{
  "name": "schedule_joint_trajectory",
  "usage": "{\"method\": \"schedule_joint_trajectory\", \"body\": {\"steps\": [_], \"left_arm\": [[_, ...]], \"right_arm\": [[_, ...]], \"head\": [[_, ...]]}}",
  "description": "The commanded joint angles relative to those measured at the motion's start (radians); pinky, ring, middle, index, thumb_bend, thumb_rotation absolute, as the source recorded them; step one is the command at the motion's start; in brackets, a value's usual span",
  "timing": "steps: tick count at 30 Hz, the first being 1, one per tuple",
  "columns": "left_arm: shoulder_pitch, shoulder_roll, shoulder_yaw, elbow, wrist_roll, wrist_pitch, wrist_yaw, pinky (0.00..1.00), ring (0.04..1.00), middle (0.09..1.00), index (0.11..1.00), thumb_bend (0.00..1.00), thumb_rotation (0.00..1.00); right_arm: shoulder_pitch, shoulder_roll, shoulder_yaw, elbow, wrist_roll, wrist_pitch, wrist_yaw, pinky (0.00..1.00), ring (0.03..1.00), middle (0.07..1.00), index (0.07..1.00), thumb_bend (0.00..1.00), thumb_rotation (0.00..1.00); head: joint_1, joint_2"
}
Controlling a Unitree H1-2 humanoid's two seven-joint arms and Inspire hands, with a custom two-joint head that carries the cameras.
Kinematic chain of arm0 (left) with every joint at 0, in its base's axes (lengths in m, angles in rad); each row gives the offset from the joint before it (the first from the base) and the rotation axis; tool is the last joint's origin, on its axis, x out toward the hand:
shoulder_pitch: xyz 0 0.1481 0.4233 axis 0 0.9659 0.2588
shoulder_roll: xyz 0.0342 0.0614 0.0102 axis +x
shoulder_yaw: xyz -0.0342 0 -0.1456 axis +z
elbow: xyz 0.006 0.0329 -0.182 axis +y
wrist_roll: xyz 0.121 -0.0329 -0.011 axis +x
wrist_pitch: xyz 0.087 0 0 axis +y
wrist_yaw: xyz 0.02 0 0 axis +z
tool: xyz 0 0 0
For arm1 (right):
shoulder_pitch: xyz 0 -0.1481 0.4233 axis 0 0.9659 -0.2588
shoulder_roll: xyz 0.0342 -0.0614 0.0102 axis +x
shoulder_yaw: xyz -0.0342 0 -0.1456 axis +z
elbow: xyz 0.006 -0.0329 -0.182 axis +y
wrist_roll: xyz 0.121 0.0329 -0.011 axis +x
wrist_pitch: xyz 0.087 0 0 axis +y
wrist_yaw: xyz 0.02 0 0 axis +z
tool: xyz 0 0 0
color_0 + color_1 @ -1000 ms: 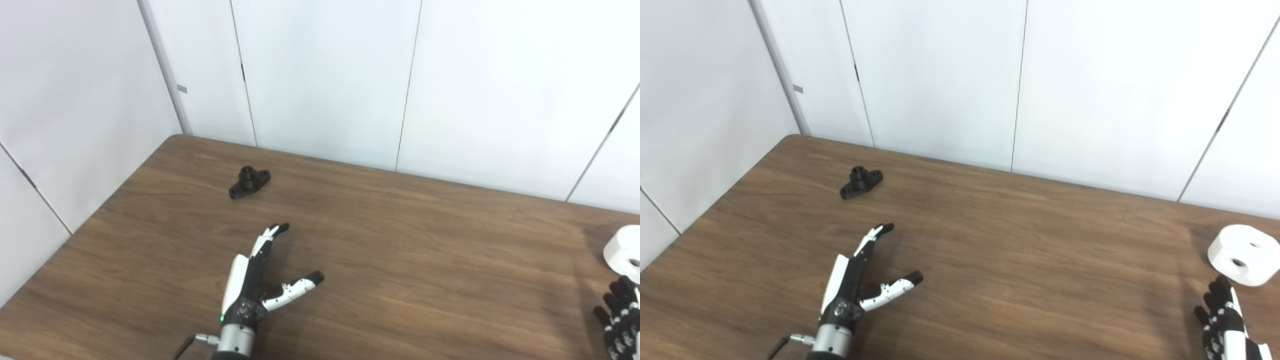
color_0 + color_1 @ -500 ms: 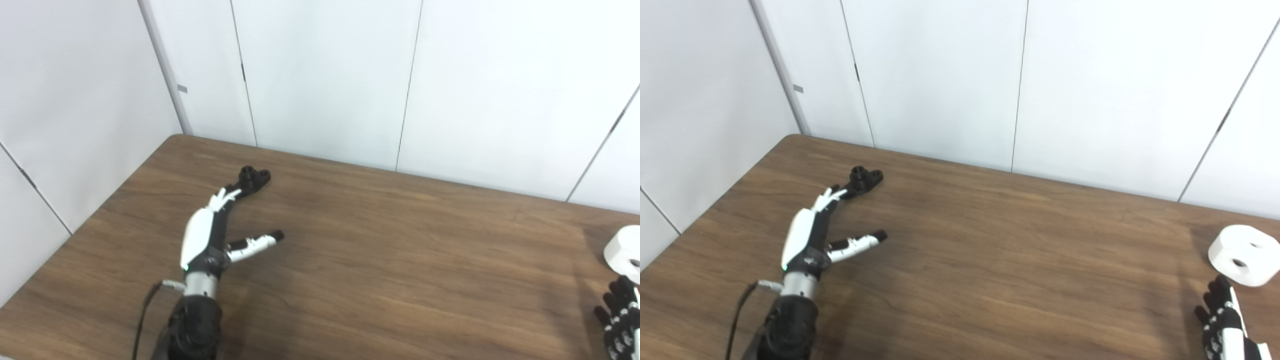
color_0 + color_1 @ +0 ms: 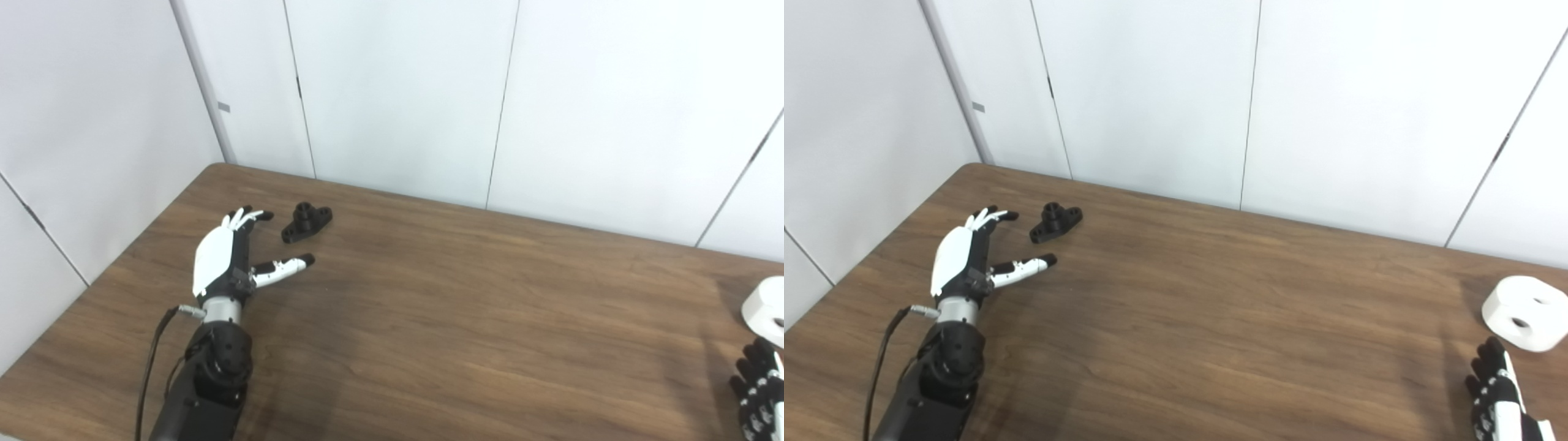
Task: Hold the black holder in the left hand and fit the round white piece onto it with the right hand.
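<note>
We see the left hand (image 3: 228, 257) spread wide over the table (image 3: 465, 306), fingers apart, thumb out, just beside the black holder (image 3: 306, 222) but not touching it. Far right, the round white piece (image 3: 1525, 312) lies flat near the table's edge, and the right hand (image 3: 1497, 398) sits near it, fingers apart, holding nothing.

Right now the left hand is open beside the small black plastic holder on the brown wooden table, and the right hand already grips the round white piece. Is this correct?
Not quite. The right hand grips nothing: the right eye view shows it near the round white piece, not closed on it. The rest holds: the left hand is open beside the small black plastic holder on the brown wooden table.
</note>
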Motion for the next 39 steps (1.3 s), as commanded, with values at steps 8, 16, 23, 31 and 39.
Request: {"method": "schedule_joint_trajectory", "body": {"steps": [8, 16, 23, 31, 39], "left_arm": [[-0.117, 0.05, -0.008, 0.097, 0.016, 0.042, 0.06, 1.0, 1.0, 0.951, 0.807, 0.91, 0.37], [-0.198, 0.052, -0.031, 0.215, -0.004, 0.066, 0.069, 1.0, 1.0, 0.956, 0.811, 0.88, 0.36], [-0.258, 0.087, -0.073, 0.315, -0.009, 0.077, 0.049, 1.0, 1.0, 0.959, 0.807, 0.92, 0.37], [-0.335, 0.112, -0.114, 0.42, -0.008, 0.094, 0.06, 1.0, 1.0, 0.952, 0.79, 0.91, 0.33], [-0.378, 0.121, -0.146, 0.472, -0.02, 0.097, 0.065, 1.0, 0.998, 0.942, 0.787, 0.9, 0.34]], "right_arm": [[-0.001, -0.001, 0.002, -0.021, -0.008, 0.002, -0.006, 1.0, 1.0, 1.0, 1.0, 0.58, 1.0], [0.006, -0.001, 0.002, -0.04, -0.013, 0.015, -0.009, 1.0, 1.0, 1.0, 1.0, 0.56, 1.0], [0.006, 0.003, 0.007, -0.041, -0.02, 0.011, -0.013, 1.0, 1.0, 1.0, 1.0, 0.55, 1.0], [0.007, 0.006, 0.008, -0.05, -0.033, 0.016, -0.022, 1.0, 1.0, 1.0, 0.998, 0.55, 1.0], [0.009, 0.008, 0.006, -0.057, -0.024, 0.018, -0.02, 1.0, 1.0, 1.0, 1.0, 0.53, 1.0]], "head": [[-0.004, 0.007], [-0.01, 0.012], [-0.023, 0.011], [-0.027, 0.01], [-0.029, 0.013]]}}
